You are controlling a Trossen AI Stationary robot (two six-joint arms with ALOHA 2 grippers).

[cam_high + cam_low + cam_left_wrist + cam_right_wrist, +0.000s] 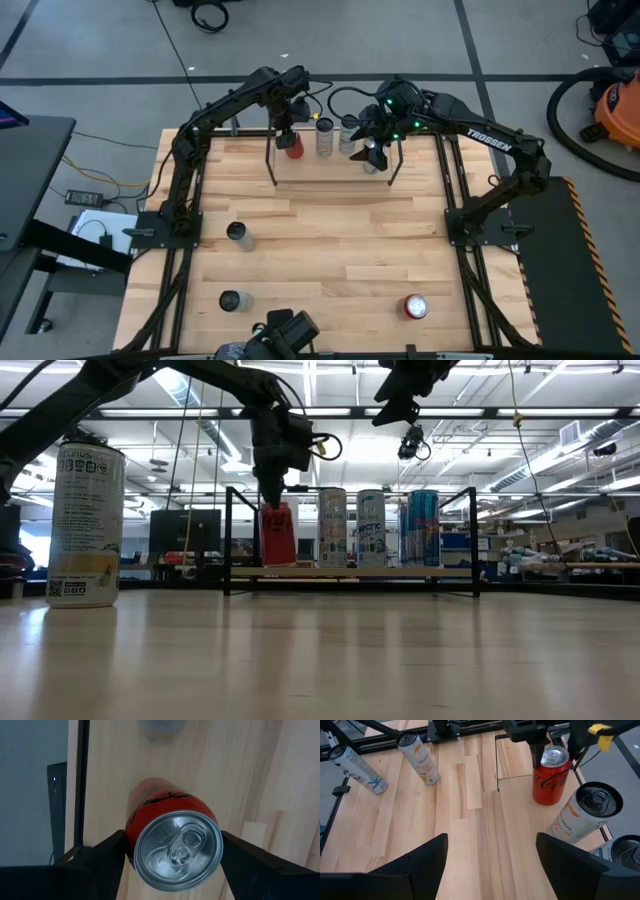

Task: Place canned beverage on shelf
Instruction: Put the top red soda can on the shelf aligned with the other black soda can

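Observation:
The shelf point(330, 172) stands at the table's far edge, a light-wood platform with a black rod frame point(228, 540) at each end. Three tall cans stand on it: a white one point(332, 528), a white-blue one point(371, 528) and a blue one point(422, 528). My left gripper point(287, 128) is shut on a red can point(278, 535) at the shelf's left end. My right gripper point(490, 855) is open and empty, high above the shelf's right part point(405, 395). My left gripper pinches the red can's upper side wall point(131, 827), just under the top rim, between its two fingers point(107, 852). The fingers come from above, pointing down. The can stands upright with its base at the platform point(278, 566); whether it rests there I cannot tell.
Loose cans stand on the table nearer the front: a light one point(237, 235) at mid left, a dark-topped one point(232, 300) at near left, and a red one point(415, 306) at near right. A tall white can point(85, 525) stands close to the low camera.

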